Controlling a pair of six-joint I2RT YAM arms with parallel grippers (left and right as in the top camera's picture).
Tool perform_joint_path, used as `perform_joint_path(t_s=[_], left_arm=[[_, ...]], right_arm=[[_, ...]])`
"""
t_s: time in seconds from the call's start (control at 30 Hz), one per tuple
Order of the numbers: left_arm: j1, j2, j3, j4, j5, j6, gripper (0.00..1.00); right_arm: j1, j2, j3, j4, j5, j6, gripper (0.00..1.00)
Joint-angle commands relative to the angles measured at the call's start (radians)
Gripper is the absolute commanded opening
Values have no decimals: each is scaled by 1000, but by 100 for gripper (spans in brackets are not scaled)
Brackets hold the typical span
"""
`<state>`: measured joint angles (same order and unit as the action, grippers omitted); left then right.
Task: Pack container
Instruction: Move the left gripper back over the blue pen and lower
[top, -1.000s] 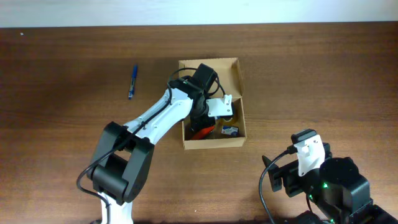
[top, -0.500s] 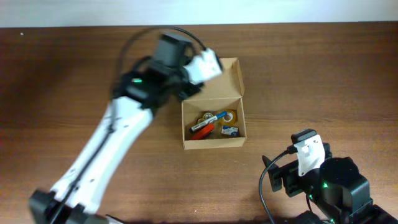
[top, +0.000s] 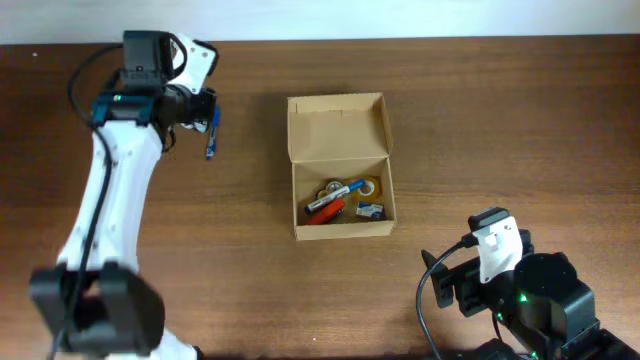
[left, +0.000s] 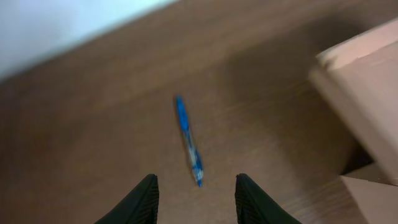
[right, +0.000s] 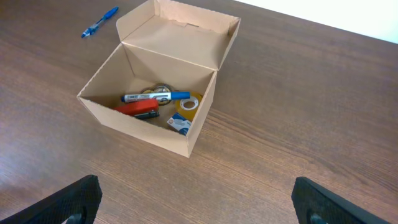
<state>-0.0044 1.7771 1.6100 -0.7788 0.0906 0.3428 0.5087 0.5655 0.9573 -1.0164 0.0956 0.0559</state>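
Observation:
The container (top: 340, 165) is a brown cardboard box in the middle of the table, its flap lid standing open at the far side. Inside (right: 155, 93) lie a blue-and-white marker (right: 155, 96), a red item (right: 138, 109), a roll of tape (right: 188, 102) and a small blue-white piece (right: 180, 123). A blue pen (top: 212, 132) lies on the table left of the box. My left gripper (top: 203, 108) hovers at it, open and holding nothing; the pen (left: 188, 140) sits just ahead of the gap between the fingers. My right gripper (right: 199, 208) is wide open near the front edge, facing the box.
The box's corner (left: 367, 93) shows at the right edge of the left wrist view, apart from the pen. The right arm's base (top: 540, 300) fills the front right corner. A pale wall borders the table's far edge.
My left arm has lifted out of the box and swung up and left to the blue pen. Box contents are now uncovered. The right arm has not moved.

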Motion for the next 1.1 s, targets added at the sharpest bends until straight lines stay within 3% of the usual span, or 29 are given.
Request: perform_joint_path(t_s=[0.0,0.23,1.07], left_arm=[[10,118,-6,7,22,-45,36],[10,278,-6,92,19,-141,36],[10,433,-6,271,-62,-148,39]], right_arm=[[8,-7,1,3,5,3,99],[8,-7,1,3,5,3,99],[8,-7,1,3,5,3,99]])
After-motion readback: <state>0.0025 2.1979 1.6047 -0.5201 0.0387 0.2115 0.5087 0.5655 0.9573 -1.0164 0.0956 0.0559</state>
